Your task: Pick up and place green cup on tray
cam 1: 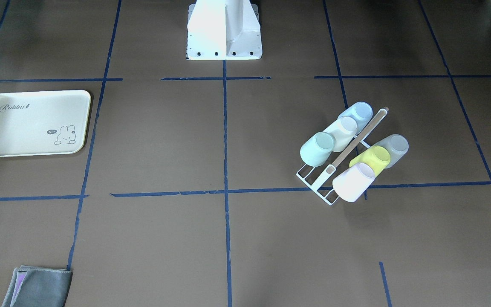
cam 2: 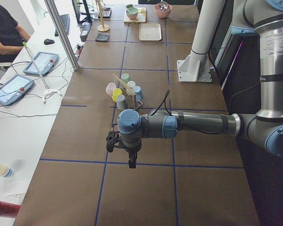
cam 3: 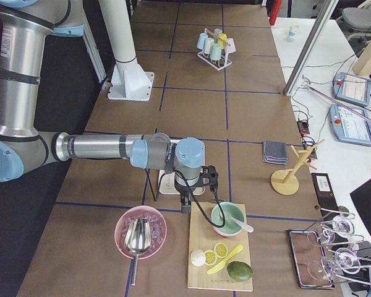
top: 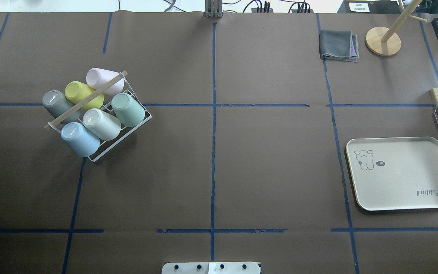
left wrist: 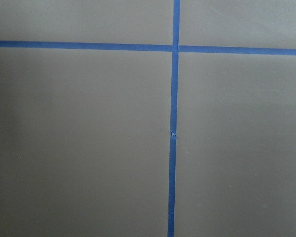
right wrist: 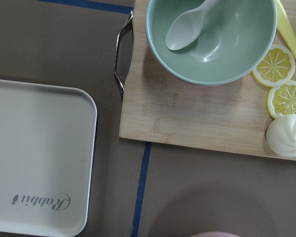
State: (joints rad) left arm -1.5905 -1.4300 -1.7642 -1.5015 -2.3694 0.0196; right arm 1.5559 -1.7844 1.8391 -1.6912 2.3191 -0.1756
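The brown table [top: 272,160], crossed by blue tape lines, fills most of the room, and I place everything by the white wire rack [top: 127,134] standing on it. The left arm [cam 2: 198,123] stretches out level above the table, on the side of the rack away from the tray [top: 405,179]. The right arm [cam 3: 99,147] reaches out the same way, well apart from the rack at the table's other end. The cream tray lies flat a long way from the rack, across the table's middle tape line.

The rack carries six cups, bottoms up and tilted, in two rows of three, with a wooden bar [top: 86,100] running between the rows. The left gripper [cam 2: 130,162] hangs fingers down over the table, well apart from the rack. From where it shows, I cannot tell whether its pincer is wide or narrow. The right gripper [cam 3: 187,204] hangs at about the side of the tray farthest from the rack, near a wooden board [right wrist: 187,118] that bears a green bowl [right wrist: 227,64]. I cannot tell that pincer's state either.

The green cup [top: 129,110] sits on the rack, at the end of its row nearest the tray. The cream cup [top: 101,125] is just beside it, and the light blue cup [top: 79,140] closes that row. Across the bar sit the grey cup [top: 57,104], the yellow cup [top: 82,94] and the pink cup [top: 101,79].
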